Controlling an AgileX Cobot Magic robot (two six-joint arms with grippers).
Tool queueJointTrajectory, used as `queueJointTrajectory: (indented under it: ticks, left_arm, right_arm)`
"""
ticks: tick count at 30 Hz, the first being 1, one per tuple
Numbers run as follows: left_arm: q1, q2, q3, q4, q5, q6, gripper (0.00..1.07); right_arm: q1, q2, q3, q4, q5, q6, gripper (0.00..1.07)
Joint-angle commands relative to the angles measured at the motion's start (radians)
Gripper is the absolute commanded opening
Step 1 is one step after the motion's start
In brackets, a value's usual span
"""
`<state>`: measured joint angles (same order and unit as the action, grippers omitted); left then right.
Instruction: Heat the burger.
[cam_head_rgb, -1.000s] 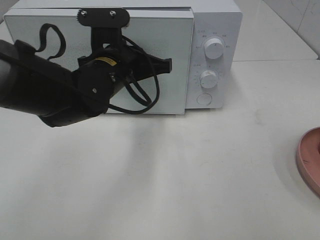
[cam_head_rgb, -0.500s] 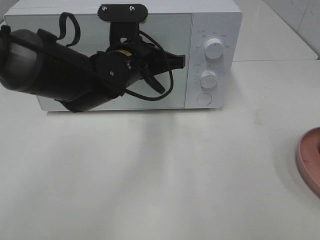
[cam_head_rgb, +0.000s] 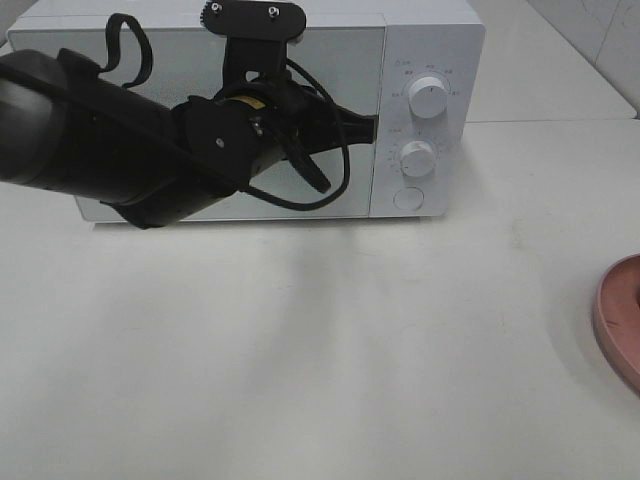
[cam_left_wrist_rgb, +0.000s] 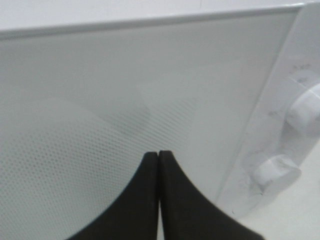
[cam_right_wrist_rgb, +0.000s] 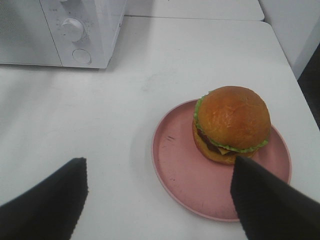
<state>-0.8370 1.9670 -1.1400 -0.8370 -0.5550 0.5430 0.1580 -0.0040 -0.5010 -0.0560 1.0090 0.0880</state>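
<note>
The burger (cam_right_wrist_rgb: 232, 122), with a domed brown bun and a green lettuce edge, sits on a pink plate (cam_right_wrist_rgb: 185, 175) in the right wrist view. My right gripper (cam_right_wrist_rgb: 159, 165) hangs open above the plate's near side with nothing between its fingers, and one finger (cam_right_wrist_rgb: 267, 202) is close beside the burger. In the high view only the plate's rim (cam_head_rgb: 620, 315) shows at the right edge, and the burger is out of view there. My left gripper (cam_head_rgb: 365, 125) is shut and empty, its tips (cam_left_wrist_rgb: 159, 155) against the white microwave's (cam_head_rgb: 430, 40) closed door near the control panel.
The microwave stands at the back of the white table (cam_head_rgb: 330, 360). Its panel carries two round knobs (cam_head_rgb: 428, 96) (cam_head_rgb: 417, 158) and a round button (cam_head_rgb: 408, 198). The bulky left arm (cam_head_rgb: 110, 150) crosses in front of the door.
The microwave door stood ajar a second ago and now lies flush. My left gripper has moved right along it toward the control panel. The right gripper has stayed open.
</note>
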Motion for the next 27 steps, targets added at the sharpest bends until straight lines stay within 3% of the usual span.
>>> queueJointTrajectory:
  ticks: [1,7,8,9,12,14,15,17,21,27]
  left_arm:
    - [-0.032,-0.048,0.057,-0.018,0.022,0.005,0.0]
    - [-0.027,-0.102,0.124,-0.032,0.174,0.005,0.0]
    - [-0.027,-0.12,0.14,-0.033,0.238,0.005,0.03]
    - [-0.027,-0.131,0.147,-0.032,0.289,0.006,0.15]
    - [-0.027,-0.134,0.147,-0.032,0.312,0.006,0.23]
    - [-0.027,-0.154,0.147,-0.032,0.435,0.006,0.73]
    - [-0.027,-0.154,0.147,-0.032,0.435,0.006,0.73]
    - [-0.022,-0.175,0.147,-0.024,0.502,0.009,0.99]
    - [0.0,-0.194,0.147,-0.011,0.581,0.009,1.01]
    - [0.126,-0.24,0.147,0.031,0.872,0.009,1.0]
  right_arm:
    - [-0.006,-0.032,0.002,-0.004,-0.013,-0.013,0.76]
    - [-0.006,-0.032,0.002,-0.004,-0.013,-0.013,0.76]
    - [-0.006,-0.032,0.002,-0.004,-0.013,-0.013,0.76]
    - [-0.006,-0.032,0.002,-0.004,-0.013,-0.013,0.76]
    - [-0.006,-0.032,0.002,-0.004,-0.013,-0.013,0.76]
    - [-0.006,-0.032,0.002,-0.004,-0.013,-0.013,0.76]
    - [-0.006,-0.032,0.002,-0.004,-0.013,-0.013,0.76]
    - [-0.006,-0.032,0.002,-0.004,-0.013,-0.013,0.76]
    - [-0.006,-0.032,0.002,-0.004,-0.013,-0.013,0.76]
    - [-0.006,-0.032,0.002,-0.004,-0.013,-0.013,0.76]
